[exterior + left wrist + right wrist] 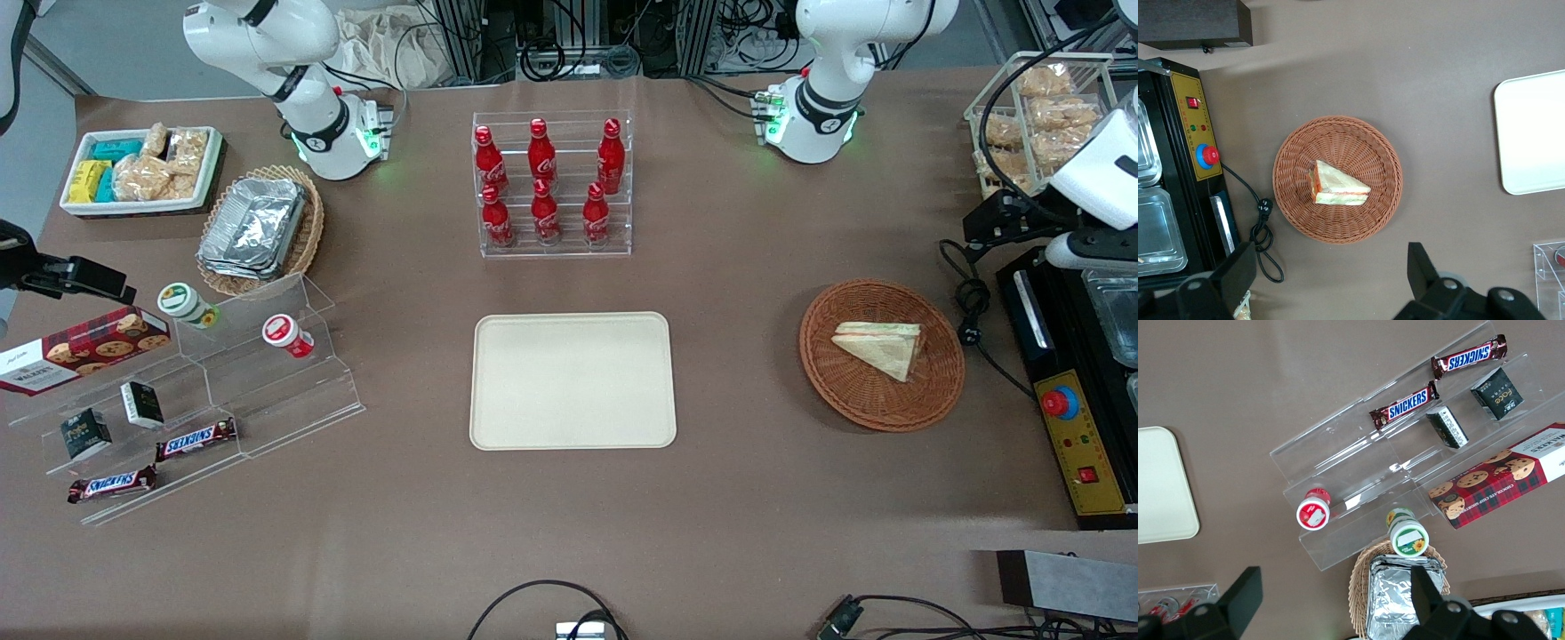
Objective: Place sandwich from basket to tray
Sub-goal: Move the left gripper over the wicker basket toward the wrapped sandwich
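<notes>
The sandwich (880, 347) (1337, 187), a wrapped white-bread wedge with green and orange-red filling, lies flat in the round reddish-brown wicker basket (853, 391) (1365, 140). The cream rectangular tray (569, 382) (1531, 133) sits bare at the table's middle, toward the parked arm from the basket. My left gripper (987, 224) (1331, 273) hangs well above the table, farther from the front camera than the basket and nearer the working arm's end. It is open wide, with nothing between its fingers (1421, 263).
A black machine with a red button (1062, 404) (1207, 155) and a looped cable (973, 311) lie beside the basket at the working arm's end. A wire basket of snacks (1040, 116) stands farther back. A cola bottle rack (551, 182) stands above the tray.
</notes>
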{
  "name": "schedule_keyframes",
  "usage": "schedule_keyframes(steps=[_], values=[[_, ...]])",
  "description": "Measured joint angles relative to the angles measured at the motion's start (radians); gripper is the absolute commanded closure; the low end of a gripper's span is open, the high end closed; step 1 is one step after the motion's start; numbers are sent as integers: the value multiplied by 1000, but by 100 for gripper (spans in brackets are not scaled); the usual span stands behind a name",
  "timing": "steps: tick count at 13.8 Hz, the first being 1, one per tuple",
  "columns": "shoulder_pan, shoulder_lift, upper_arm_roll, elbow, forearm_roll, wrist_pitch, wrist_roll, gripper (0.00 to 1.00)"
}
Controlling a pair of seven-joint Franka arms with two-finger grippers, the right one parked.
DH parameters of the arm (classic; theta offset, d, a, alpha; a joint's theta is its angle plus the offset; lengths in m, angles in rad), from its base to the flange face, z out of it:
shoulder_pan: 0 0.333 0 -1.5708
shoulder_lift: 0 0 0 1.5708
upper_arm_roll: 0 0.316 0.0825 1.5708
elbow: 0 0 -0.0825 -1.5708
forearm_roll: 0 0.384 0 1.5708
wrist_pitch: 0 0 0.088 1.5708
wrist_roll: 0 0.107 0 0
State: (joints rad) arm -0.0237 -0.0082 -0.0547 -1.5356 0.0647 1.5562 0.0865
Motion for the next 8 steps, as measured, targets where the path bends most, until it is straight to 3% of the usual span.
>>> schedule_keyframes(steps=[4,8], values=[[0,1,2,1,-30,-1,-47,0],[3,39,7,-4,-47,-16,-339,0]])
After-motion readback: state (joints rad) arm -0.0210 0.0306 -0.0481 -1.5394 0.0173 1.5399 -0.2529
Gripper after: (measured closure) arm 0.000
